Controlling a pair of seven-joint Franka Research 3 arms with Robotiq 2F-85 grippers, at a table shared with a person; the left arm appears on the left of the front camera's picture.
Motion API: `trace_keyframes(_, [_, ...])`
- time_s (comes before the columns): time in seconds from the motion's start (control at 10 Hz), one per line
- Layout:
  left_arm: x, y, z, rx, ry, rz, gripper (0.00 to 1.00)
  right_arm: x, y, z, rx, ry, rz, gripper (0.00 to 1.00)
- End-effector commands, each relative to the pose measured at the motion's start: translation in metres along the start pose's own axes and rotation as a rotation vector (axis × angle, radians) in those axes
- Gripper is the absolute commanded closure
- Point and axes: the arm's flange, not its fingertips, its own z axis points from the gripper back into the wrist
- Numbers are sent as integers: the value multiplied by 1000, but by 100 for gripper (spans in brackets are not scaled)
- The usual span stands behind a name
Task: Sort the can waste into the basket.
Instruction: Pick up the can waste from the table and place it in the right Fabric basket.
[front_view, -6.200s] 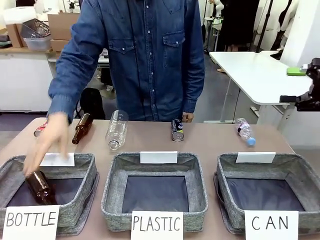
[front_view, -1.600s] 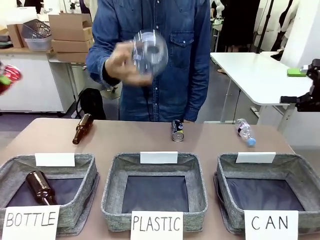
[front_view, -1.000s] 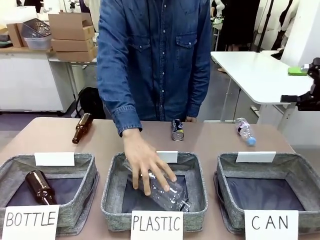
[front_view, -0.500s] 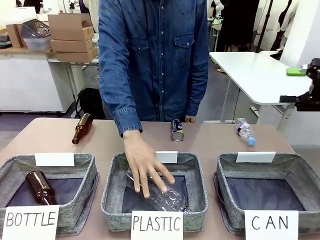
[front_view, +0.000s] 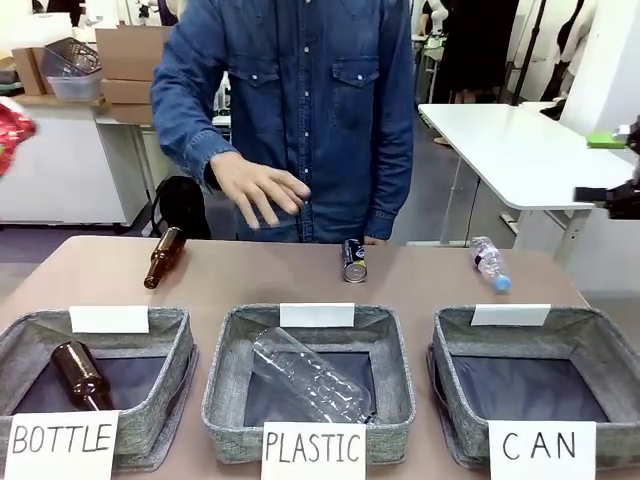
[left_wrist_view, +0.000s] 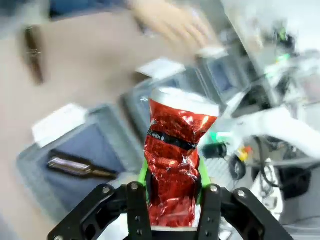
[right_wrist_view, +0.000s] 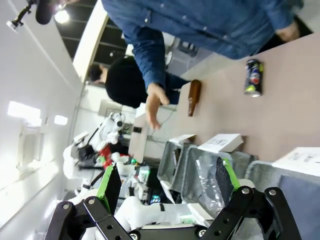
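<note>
The red dented metal can (left_wrist_view: 177, 150) is crumpled along its whole body in shiny creases, with a silver rim on top and a black band of white print too small to read. It stands upright in the left gripper (left_wrist_view: 173, 175), clamped at its lower half between the two green pads (left_wrist_view: 142, 172), one on each side, its silver top pointing away from the wrist. In the front view it is a red blur held high beyond the left edge of the brown worktop (front_view: 420, 285).

The dark metal can (front_view: 354, 260) with silver ends rests near the middle of the far edge, its print unreadable.

The square grey woven-fabric basket (front_view: 448, 365) with the sign "CAN" sits at the near right corner, a blank white tag on its far rim. The like middle basket (front_view: 222, 370) reads "PLASTIC" and holds a large clear plastic bottle (front_view: 310, 375). The left basket (front_view: 180, 370) reads "BOTTLE" and holds a brown glass bottle (front_view: 80, 375). A second brown bottle (front_view: 163, 257) lies toward the far left corner, a small clear blue-capped bottle (front_view: 488, 262) toward the far right.

The person's hand (front_view: 260, 190) hangs above the far edge, its own fingers spread.

The right gripper (right_wrist_view: 167, 182) has its fingers wide apart, holding nothing
</note>
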Motion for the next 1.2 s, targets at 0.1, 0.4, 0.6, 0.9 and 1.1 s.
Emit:
trace_keyframes(0.1, [14, -126, -112, -225, 106, -365, 61, -4, -18, 113, -210, -65, 60, 0])
trace_keyframes(0.4, [3, -247, -214, -238, 206, -653, 61, -45, -57, 202, -337, -266, -32, 0])
trace_keyframes(0.6, [-5, -310, -304, -236, 180, -873, 61, -28, -30, 163, -289, -134, 29, 0])
trace_keyframes(0.9, [-21, -356, -434, -265, 197, -1153, 61, -28, -30, 163, -289, -134, 29, 0])
trace_keyframes(1.1, [-27, -342, -487, -251, 167, -1128, 61, -28, -30, 163, -289, -134, 29, 0])
